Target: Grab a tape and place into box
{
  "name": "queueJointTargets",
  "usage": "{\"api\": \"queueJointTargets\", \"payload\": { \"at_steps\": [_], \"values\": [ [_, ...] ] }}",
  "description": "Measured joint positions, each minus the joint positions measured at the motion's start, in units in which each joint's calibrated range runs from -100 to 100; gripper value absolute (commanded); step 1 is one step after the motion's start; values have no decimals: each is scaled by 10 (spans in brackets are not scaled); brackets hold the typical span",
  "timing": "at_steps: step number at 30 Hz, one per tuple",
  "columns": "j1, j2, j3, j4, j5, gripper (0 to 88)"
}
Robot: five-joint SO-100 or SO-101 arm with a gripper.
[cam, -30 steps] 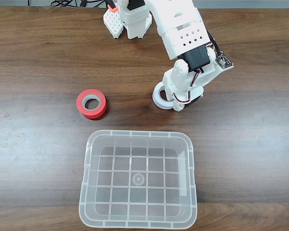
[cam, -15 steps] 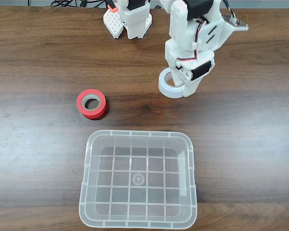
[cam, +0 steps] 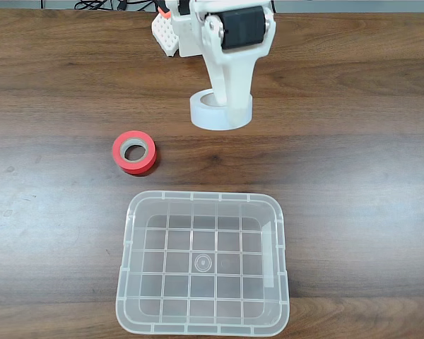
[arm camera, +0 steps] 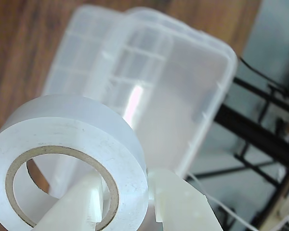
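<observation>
White tape (cam: 220, 111) sits clenched in the tool (cam: 230, 109), one finger through its hole, with the clear box (cam: 203, 328) below it in the fixed view.

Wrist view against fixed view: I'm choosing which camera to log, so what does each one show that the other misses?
The wrist view shows the jaws pinching the white tape roll wall, one finger through its hole, and dark framing beyond the table. The fixed view shows the red-orange tape roll, the arm's base and the wooden table. Both show the white roll and the empty clear plastic box.
</observation>
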State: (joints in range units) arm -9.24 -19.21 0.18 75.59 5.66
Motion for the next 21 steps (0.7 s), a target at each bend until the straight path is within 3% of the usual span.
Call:
{"api": "queueJointTargets", "payload": {
  "at_steps": [21],
  "values": [
    [47, 456, -445, 0, 3, 14]
  ]
}}
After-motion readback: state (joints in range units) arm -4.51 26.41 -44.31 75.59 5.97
